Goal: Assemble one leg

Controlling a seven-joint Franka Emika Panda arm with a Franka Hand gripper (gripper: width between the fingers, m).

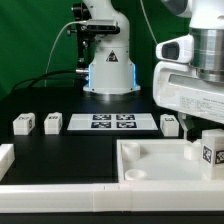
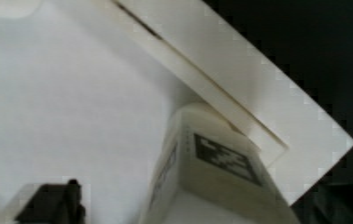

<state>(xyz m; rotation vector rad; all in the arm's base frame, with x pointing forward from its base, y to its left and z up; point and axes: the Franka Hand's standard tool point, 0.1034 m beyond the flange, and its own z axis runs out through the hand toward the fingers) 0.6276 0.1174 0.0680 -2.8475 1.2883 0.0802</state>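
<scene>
The black table (image 1: 40, 140) carries the marker board (image 1: 112, 122), three small legs (image 1: 23, 123) (image 1: 52, 122) (tagged) and the white tray (image 1: 150, 160).

Evenly lit from above in the exterior view; black worktop (image 1: 60, 145) matte, white tray (image 1: 150, 160) bright with soft shading in its recess. Low resolution, slightly soft. Wrist view blurred, tray (image 2: 66, 110) nearly washed out, tagged leg (image 2: 217, 165) defocused, corner dark.
</scene>
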